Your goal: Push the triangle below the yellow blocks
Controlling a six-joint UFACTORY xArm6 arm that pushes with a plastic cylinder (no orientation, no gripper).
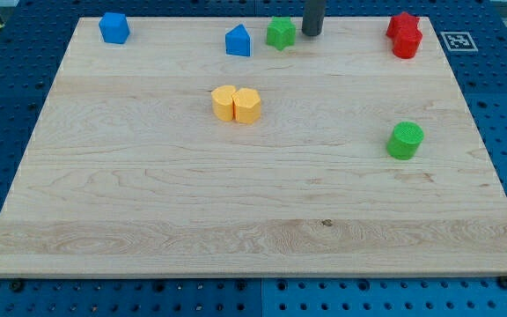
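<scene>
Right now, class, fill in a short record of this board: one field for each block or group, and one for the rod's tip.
board: wooden
my tip: top edge, just right of green star
blue triangle: left of green star
blue block: top left
yellow blocks: two, touching, below blue triangle
red blocks: two, touching, top right
green cylinder: right side

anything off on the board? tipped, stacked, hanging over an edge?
Nothing stands out. All blocks sit flat on the wooden board. The two yellow blocks touch, as do the two red blocks. My tip sits just right of the green star-shaped block.
</scene>
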